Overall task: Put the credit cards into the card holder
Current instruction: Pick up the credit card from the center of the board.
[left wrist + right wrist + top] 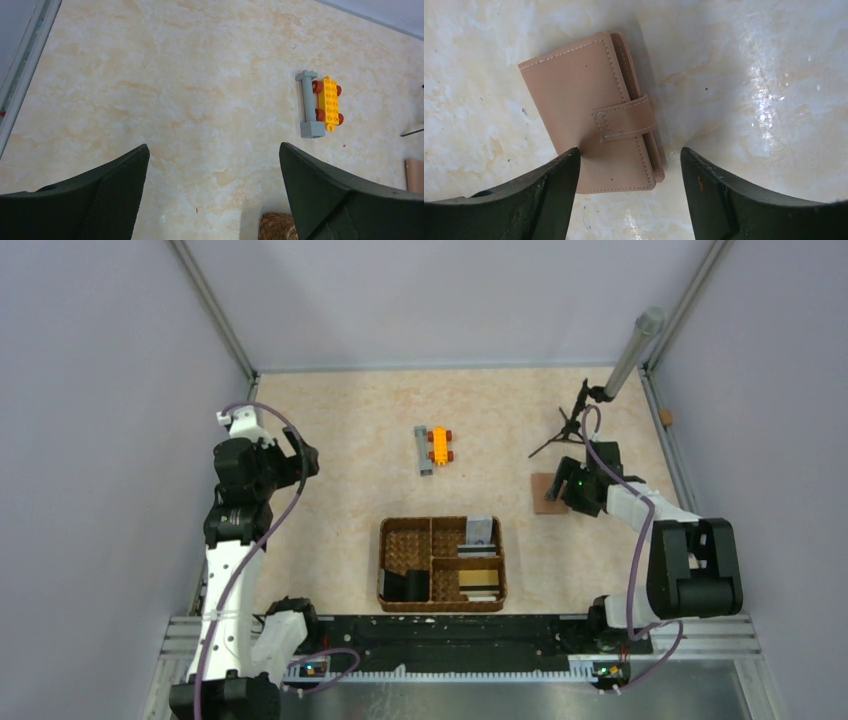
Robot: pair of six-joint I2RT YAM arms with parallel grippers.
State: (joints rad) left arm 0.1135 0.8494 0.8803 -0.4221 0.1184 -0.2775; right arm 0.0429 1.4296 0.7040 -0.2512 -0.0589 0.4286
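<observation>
Credit cards (480,578), grey, gold and dark-striped, lie in the right-hand compartments of the woven basket (442,608) near the middle of the desk (340,410). They are well apart from the tan card holder (594,115), which lies flat off to the right with its strap fastened. Right end effector (629,160) hangs just above that holder, spread wide and empty, while the left end effector (214,155) hovers at the far left, fully spread with nothing in it, a grey and yellow toy cart (320,104) out ahead.
</observation>
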